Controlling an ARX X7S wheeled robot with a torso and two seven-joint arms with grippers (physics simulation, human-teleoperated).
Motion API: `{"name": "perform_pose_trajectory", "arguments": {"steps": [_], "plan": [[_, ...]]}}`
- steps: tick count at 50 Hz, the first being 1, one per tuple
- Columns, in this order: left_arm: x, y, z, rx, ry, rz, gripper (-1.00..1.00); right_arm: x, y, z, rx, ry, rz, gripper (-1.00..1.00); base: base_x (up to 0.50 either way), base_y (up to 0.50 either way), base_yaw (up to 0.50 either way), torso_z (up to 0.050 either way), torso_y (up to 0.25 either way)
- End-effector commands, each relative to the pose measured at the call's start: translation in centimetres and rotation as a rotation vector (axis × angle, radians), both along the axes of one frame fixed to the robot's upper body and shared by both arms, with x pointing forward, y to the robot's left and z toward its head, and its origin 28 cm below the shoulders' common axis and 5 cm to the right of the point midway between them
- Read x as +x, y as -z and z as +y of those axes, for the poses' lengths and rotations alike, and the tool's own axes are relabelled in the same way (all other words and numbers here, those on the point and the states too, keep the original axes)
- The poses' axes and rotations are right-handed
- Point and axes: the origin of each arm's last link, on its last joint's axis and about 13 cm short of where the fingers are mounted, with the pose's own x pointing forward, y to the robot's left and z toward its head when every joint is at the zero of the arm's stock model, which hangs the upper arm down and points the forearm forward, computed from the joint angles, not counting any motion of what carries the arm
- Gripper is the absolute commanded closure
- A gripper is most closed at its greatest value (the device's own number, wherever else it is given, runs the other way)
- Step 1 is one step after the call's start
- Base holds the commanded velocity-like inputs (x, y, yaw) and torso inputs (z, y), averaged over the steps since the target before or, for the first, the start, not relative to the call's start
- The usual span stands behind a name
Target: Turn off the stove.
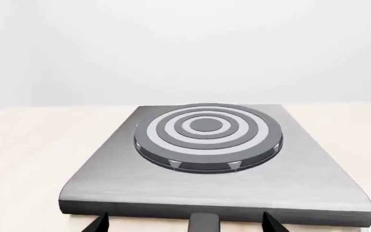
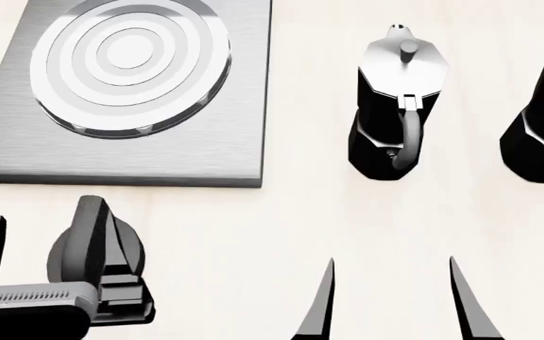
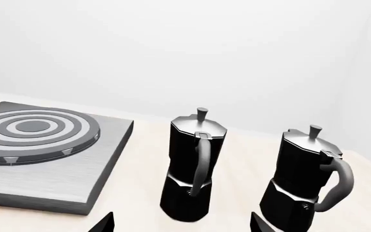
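The step in hand looks like the approach to the knob (image 2: 97, 258), the black ridged dial at the lower left of the head view, just in front of the near edge of the stove (image 2: 210, 106), which fills the upper left of that frame as a brushed-grey plate with its ringed burner (image 2: 130, 60). The left gripper (image 2: 40, 237) has its fingers apart, one dark tip at the far left edge and the other lying over the knob, so the jaws seem to straddle it without visibly pinching; I judge the next move calls for closing on the dial and twisting it, with the wrist kept centred so the ridges do not slip. The right gripper (image 2: 390, 297), at the lower centre-right, also stands spread and holds nothing. Two moka pots (image 2: 395, 106) sit at the upper right, well apart from the stove. Everything rests on a pale, cream-toned countertop (image 2: 300, 219), smooth and matte; behind it the wrist views show only a plain white wall (image 3: 185, 48), evenly lit
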Motion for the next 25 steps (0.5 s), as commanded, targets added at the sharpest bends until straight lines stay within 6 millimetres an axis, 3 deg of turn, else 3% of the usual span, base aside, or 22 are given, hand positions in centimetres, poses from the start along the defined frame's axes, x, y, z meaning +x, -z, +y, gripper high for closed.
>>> {"name": "perform_pose_trajectory", "arguments": {"steps": [1,25], "plan": [[0.51,0.84,0.04,0.016,-0.029,0.024,-1.00,-0.01,0.03,0.01,0.001,-0.001,0.000,-1.00,0.00,0.00,0.00,0.000,0.000],[1.26,1.57,0.33,0.032,-0.054,0.045,-1.00,-0.01,-0.01,-0.05,0.001,0.000,-0.001,-1.00,0.00,0.00,0.00,0.000,0.000]]}}
